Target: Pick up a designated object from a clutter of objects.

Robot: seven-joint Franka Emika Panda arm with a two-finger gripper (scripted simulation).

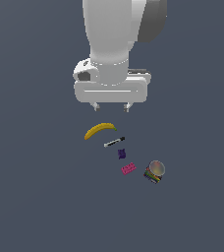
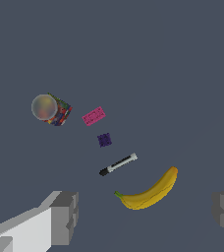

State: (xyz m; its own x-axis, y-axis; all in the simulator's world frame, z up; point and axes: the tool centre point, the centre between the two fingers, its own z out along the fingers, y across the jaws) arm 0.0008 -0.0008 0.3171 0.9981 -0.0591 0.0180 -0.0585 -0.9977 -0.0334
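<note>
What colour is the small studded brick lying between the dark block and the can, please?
Pink; the studded brick shows best in the wrist view.

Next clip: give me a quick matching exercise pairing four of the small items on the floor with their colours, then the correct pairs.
Items:
1. banana
2. marker
3. block
4. studded brick

Colours:
A. pink
B. white with a black end
C. yellow
D. dark purple

Pairs: 1-C, 2-B, 3-D, 4-A
</note>
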